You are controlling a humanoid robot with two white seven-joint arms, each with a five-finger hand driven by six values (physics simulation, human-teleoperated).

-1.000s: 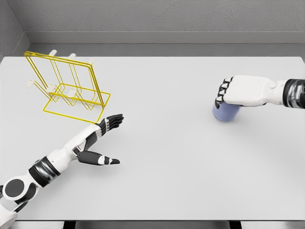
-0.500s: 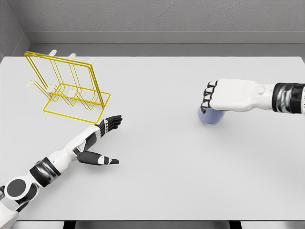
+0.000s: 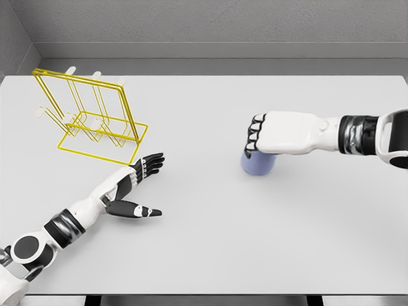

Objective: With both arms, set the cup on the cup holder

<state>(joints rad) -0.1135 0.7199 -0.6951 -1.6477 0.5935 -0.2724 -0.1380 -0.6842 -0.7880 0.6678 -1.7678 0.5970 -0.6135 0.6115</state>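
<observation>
A pale blue cup [image 3: 257, 164] is held from above by my right hand [image 3: 266, 135], whose fingers curl over its top, right of the table's middle. Only the cup's lower part shows under the hand. The yellow wire cup holder [image 3: 89, 115] stands at the far left of the white table [image 3: 210, 242]. My left hand [image 3: 143, 185] lies low over the table just in front of the holder, fingers spread and thumb out, holding nothing. A wide stretch of table separates the cup from the left hand.
Grey walls close the back and the left side. The table's front edge runs along the bottom of the view.
My right hand has carried the cup leftward across the table, from the right side towards the middle. The left hand has barely moved.
</observation>
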